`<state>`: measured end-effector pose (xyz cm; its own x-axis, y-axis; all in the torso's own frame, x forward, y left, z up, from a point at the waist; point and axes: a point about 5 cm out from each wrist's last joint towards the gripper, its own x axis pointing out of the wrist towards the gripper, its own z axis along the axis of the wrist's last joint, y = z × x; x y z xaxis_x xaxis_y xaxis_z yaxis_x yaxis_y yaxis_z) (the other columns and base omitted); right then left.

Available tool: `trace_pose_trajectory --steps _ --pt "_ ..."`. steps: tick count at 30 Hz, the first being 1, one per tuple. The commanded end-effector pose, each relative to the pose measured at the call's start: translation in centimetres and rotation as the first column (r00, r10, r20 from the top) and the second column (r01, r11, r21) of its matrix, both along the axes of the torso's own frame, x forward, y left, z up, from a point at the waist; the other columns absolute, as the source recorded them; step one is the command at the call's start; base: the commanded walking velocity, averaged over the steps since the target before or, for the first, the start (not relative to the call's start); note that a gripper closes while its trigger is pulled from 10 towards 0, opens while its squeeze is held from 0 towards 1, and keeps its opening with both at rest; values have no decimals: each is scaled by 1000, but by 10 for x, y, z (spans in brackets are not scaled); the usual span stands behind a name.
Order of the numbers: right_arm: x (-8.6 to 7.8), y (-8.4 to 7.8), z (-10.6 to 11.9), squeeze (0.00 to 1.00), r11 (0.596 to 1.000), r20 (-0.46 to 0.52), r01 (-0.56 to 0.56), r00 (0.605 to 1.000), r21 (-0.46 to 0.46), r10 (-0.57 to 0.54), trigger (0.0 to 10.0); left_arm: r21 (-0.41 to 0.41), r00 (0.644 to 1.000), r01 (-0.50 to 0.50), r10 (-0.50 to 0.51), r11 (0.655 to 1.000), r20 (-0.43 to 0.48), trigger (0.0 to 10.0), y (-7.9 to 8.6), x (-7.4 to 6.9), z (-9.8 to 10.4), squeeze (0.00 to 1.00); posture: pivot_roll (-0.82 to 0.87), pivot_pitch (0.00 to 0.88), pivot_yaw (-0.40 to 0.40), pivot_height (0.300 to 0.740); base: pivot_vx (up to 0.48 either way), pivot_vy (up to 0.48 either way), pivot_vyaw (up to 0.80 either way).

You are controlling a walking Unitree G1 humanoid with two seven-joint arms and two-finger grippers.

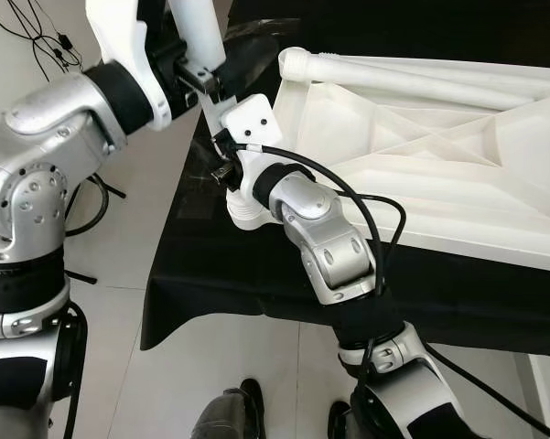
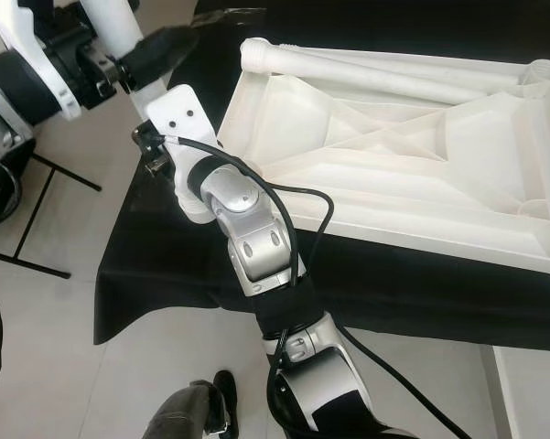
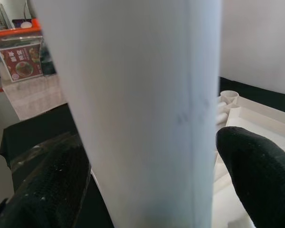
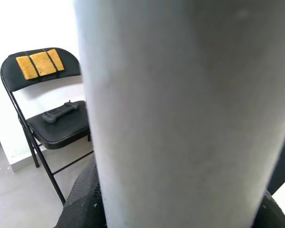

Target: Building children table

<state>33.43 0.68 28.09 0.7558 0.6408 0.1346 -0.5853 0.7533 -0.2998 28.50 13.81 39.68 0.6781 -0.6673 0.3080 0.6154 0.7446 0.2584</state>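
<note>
A white children's table top (image 1: 421, 165) lies upside down on a table under a black cloth (image 1: 220, 283). Two loose white legs rest along its far rim. Off the table top's near-left corner, both grippers hold a third white leg (image 1: 198, 32) roughly upright. My left gripper (image 1: 194, 78) is shut on it higher up. My right gripper (image 1: 221, 151) is shut on it lower down, partly hidden behind its white wrist mount. In the left wrist view the leg (image 3: 142, 95) sits between black fingers (image 3: 256, 171). The leg (image 4: 180, 118) looms close in the right wrist view.
A round leg socket (image 2: 540, 78) shows at the table top's far right corner. A black folding chair (image 4: 52, 128) with a controller on its seat stands on the tiled floor. Black stand legs (image 2: 37, 219) and cables (image 1: 46, 41) lie to my left.
</note>
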Motion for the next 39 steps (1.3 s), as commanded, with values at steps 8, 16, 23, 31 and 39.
trace_pose_trajectory --steps 8,16,23,31,39 --pt "5 -5 -41 0 997 -180 23 983 -72 -36 0 11 1000 1 -1 1000 -2 0 5 -1 0 0 90 255 90 740 0 0 0" --pt "4 -4 -44 0 997 -190 19 981 -79 -34 0 12 1000 10 -10 1000 -23 0 4 -1 -5 0 92 255 88 740 0 0 0" --pt "4 0 -37 1000 997 -185 -76 980 -20 71 10000 14 1000 10 -9 1000 -30 0 4 -1 -6 0 94 257 88 740 0 0 0" --pt "4 -7 -13 0 811 -75 -579 815 -79 575 10000 16 999 14 -14 1000 -32 0 2 -3 -6 0 109 257 84 740 0 0 0" --pt "10 -7 0 0 708 -74 -694 719 -128 691 10000 14 999 10 -9 1000 -33 0 2 -4 -6 0 116 261 84 740 0 0 0"
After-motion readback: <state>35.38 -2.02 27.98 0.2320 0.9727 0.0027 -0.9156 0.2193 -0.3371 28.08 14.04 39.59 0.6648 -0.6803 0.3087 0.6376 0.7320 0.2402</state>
